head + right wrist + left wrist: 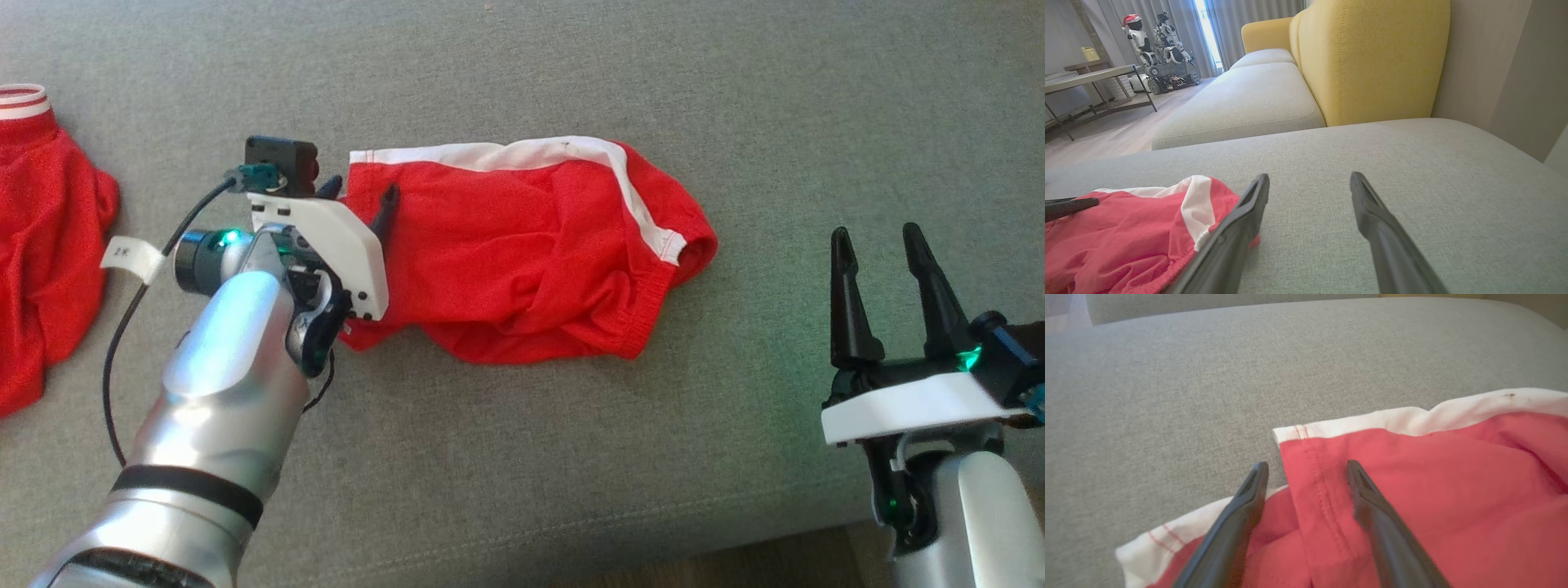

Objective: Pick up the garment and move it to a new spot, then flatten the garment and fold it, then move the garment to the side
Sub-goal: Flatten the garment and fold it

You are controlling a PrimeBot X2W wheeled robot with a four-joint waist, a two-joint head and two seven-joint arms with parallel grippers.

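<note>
While the red fabric shorts with white side stripes (522, 253) lie rumpled mid-seat on the grey woven sofa cushion (571, 65), the left end effector (363, 188) sits at their nine o'clock hem, fingers spread wide, perhaps brushing the cloth. Toward four o'clock and well apart, the right end effector (875, 230) stands wide and empty.

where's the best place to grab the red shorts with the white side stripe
Grip the stitched hem corner of the red white-striped fabric shorts, coming from the robot's left: that edge lies flat and exposed on the grey cushion, and the open left hand straddles it.
</note>
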